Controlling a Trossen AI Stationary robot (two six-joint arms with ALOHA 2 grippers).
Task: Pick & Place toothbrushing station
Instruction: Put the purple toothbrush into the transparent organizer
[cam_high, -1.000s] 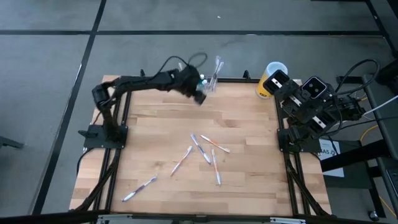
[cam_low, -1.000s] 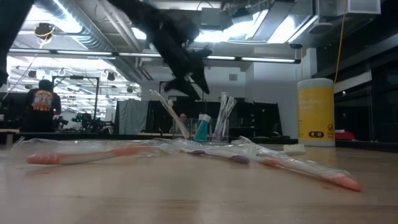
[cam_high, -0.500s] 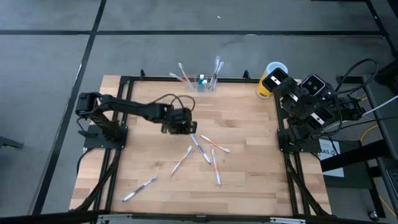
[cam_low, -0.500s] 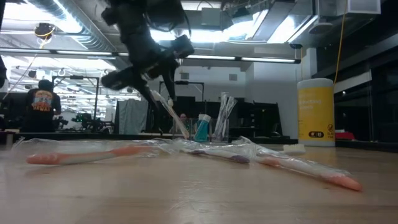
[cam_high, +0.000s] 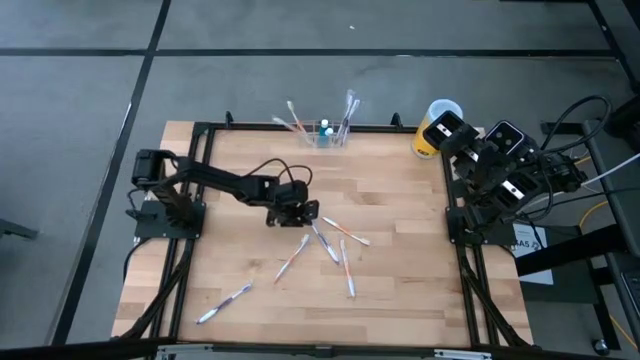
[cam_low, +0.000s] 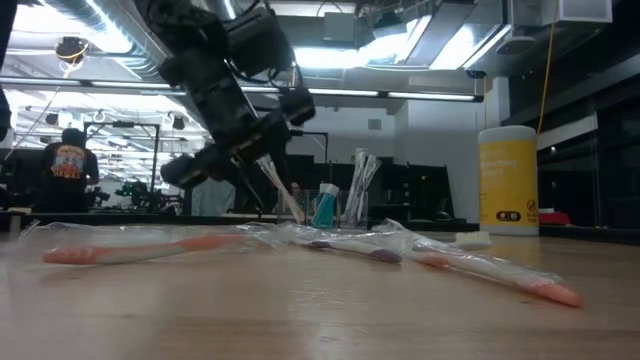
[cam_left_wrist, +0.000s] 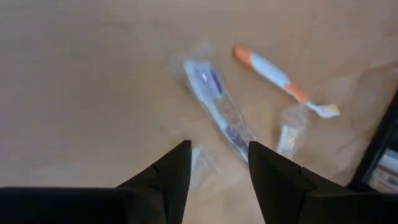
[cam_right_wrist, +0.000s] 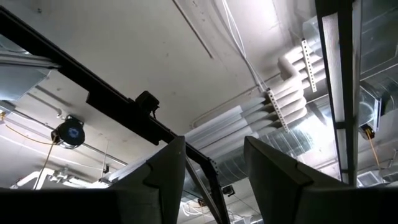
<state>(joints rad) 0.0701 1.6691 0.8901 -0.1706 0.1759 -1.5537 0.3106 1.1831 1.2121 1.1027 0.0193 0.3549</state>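
Clear plastic toothbrush holder (cam_high: 322, 135) standing upright at the table's far edge (several wrapped toothbrushes stand inside, leaning outward).

We saw a wooden tabletop (cam_high: 400, 260) carrying wrapped toothbrushes (cam_high: 335, 240) scattered near its middle, one more (cam_high: 224, 302) near the front left, a clear holder (cam_high: 325, 136) and a yellow cylinder (cam_high: 436, 130) along the far edge.

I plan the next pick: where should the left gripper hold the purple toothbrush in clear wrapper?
Take the purple wrapped toothbrush at mid-handle, from straight above, the open left gripper closing across its width: it lies flat on the wooden table, long and thin.
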